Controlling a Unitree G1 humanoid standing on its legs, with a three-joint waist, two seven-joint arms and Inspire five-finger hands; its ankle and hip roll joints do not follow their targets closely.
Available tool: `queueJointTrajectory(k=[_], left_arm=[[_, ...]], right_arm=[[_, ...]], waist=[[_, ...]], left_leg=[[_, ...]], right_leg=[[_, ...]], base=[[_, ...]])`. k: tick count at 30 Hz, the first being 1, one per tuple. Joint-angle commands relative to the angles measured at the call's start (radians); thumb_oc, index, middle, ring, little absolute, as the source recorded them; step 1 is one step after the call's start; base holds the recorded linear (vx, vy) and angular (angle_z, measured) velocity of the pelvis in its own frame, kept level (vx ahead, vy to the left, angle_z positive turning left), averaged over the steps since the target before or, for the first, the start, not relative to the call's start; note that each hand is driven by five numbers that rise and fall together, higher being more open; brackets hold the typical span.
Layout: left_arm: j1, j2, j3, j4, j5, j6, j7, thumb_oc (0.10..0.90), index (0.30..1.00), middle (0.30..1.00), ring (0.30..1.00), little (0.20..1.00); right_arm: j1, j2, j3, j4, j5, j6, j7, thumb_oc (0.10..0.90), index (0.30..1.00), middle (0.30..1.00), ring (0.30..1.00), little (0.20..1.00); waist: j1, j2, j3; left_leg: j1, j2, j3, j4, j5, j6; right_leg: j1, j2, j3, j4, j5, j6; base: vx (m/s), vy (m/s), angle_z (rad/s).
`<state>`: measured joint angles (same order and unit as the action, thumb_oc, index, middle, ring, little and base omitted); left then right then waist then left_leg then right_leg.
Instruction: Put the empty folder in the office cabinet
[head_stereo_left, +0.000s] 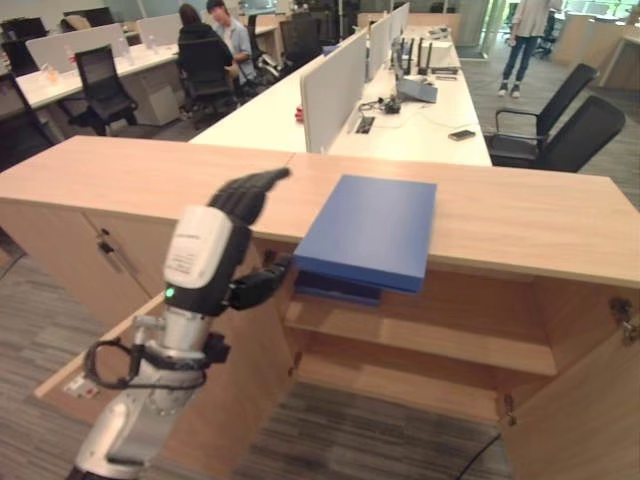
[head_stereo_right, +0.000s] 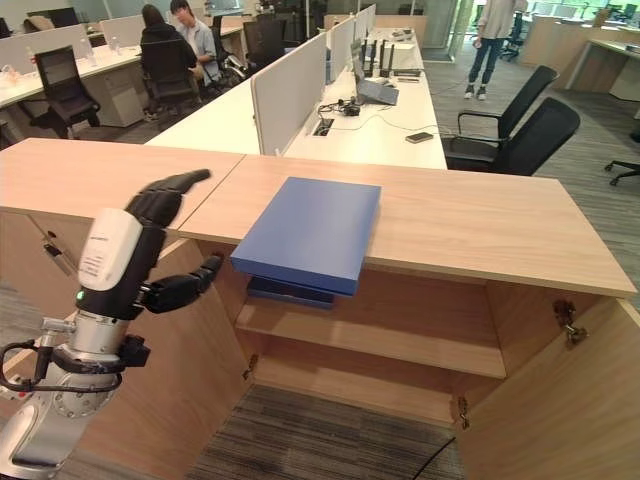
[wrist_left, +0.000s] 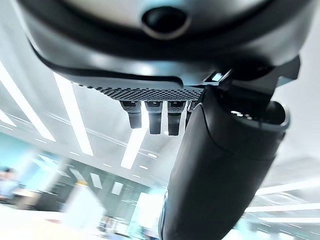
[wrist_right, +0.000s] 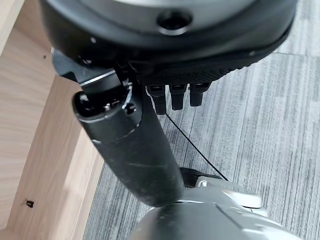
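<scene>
Open-plan office behind: long white desks (head_stereo_left: 405, 130) w/ grey dividers (head_stereo_left: 335, 85), black chairs (head_stereo_left: 560, 125), two people seated at far left (head_stereo_left: 215, 40) and one standing far right (head_stereo_left: 520, 40). Up front we see a low wooden cabinet (head_stereo_left: 520, 215) w/ a light wood top, its doors swung open, left door (head_stereo_right: 190, 370) and right door (head_stereo_right: 560, 410), so the inner shelf (head_stereo_right: 390, 345) shows.

We see the blue folder (head_stereo_right: 310, 232) lying flat on the cabinet top, approx. centre, its near edge jutting out past the front edge over the open compartment. A darker blue flat item (head_stereo_right: 290, 291) sits on the shelf just under that overhang; we can't tell what it is.

Our left hand (head_stereo_right: 150, 235) is raised in front of the cabinet, left of the folder and apart from it. Fingers (head_stereo_right: 175, 190) reach fwd over the cabinet top edge, only slightly bent; thumb (head_stereo_right: 185, 285) sticks out below toward the compartment. It holds nothing. In the left wrist view the hand (wrist_left: 220, 165) shows against ceiling lights, fingers extended, nothing between them.

Our right hand (wrist_right: 135, 145) shows in the right wrist view, fingers relaxed and empty, over grey carpet (wrist_right: 260, 120) beside a wood panel (wrist_right: 30, 125).
</scene>
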<state>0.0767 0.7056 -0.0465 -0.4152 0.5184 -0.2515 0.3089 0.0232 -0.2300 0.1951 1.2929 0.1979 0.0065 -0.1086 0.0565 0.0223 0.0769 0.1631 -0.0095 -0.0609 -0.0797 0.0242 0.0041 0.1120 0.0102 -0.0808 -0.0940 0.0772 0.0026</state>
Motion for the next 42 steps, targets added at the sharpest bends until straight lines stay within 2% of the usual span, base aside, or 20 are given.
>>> queueJointTrajectory(k=[1,10,17,30,42], left_arm=[[-0.044,0.052,0.048,-0.082,-0.044,-0.025,0.019,0.800,0.900,0.900,0.900,0.900],[-0.021,0.045,0.037,-0.132,-0.163,-0.033,-0.038,0.800,0.900,0.900,0.900,0.900],[-0.043,0.045,0.019,-0.114,-0.164,-0.021,-0.045,0.800,0.900,0.900,0.900,0.900],[-0.276,0.011,-0.250,0.103,0.022,0.001,-0.062,0.800,0.900,0.900,0.900,0.900],[-0.441,-0.016,-0.361,0.296,0.260,0.067,0.046,0.800,0.900,0.900,0.900,0.900]], right_arm=[[-0.065,0.012,0.040,0.019,-0.014,-0.028,0.003,0.800,0.900,0.900,0.900,0.900],[-0.057,0.004,0.039,0.025,-0.025,-0.024,0.007,0.800,0.900,0.900,0.900,0.900],[-0.055,0.004,0.046,0.024,-0.032,-0.021,0.007,0.800,0.900,0.900,0.900,0.900],[-0.067,-0.002,0.061,0.028,-0.036,-0.019,-0.015,0.800,0.900,0.900,0.900,0.900],[-0.075,-0.004,0.073,0.032,-0.047,-0.019,-0.032,0.800,0.900,0.900,0.900,0.900]], waist=[[0.000,-0.038,-0.056],[-0.003,-0.043,-0.058],[-0.006,-0.044,-0.060],[-0.041,-0.044,-0.070],[-0.052,-0.043,-0.076]], left_leg=[[-0.059,-0.032,-0.023,-0.008,-0.034,-0.014],[-0.055,-0.029,-0.021,-0.008,-0.036,-0.015],[-0.047,-0.026,-0.020,-0.008,-0.048,-0.016],[-0.040,-0.023,-0.002,-0.008,-0.052,-0.014],[-0.038,-0.024,0.008,-0.008,-0.055,-0.013]], right_leg=[[0.050,-0.027,-0.006,0.012,-0.072,0.061],[0.053,-0.025,-0.003,0.009,-0.074,0.061],[0.062,-0.025,-0.001,0.007,-0.083,0.062],[0.056,-0.025,0.016,0.007,-0.078,0.063],[0.056,-0.024,0.021,0.007,-0.078,0.063]], base=[[0.01,0.013,-0.06],[0.00,0.001,-0.01],[0.01,-0.001,0.00],[0.00,0.004,-0.06],[0.00,0.001,0.00]])
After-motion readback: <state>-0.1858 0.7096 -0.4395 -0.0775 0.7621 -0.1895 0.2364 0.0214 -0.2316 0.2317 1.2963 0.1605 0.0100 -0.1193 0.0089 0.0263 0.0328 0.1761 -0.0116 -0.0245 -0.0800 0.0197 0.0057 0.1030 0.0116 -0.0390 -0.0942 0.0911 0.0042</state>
